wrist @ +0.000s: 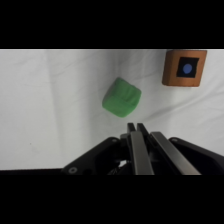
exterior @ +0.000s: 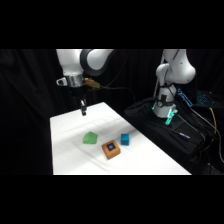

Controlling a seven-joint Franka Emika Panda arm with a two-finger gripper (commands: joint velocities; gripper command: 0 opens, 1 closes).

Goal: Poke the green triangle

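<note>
The green triangle (exterior: 90, 138) is a small bright green block resting on the white table (exterior: 70, 150). In the wrist view the green triangle (wrist: 122, 97) lies just beyond the fingertips, a little to their left. My gripper (exterior: 83, 110) hangs above the table's far part, behind the block and clear of it. In the wrist view my gripper (wrist: 136, 127) is shut, its two fingers pressed together with nothing between them.
An orange-brown square block with a dark centre (exterior: 111, 149) lies right of the green one, and shows at the wrist view's upper right as the same block (wrist: 184, 67). A teal-blue cube (exterior: 125, 139) stands beyond it. The arm's base (exterior: 167, 95) rises at the right.
</note>
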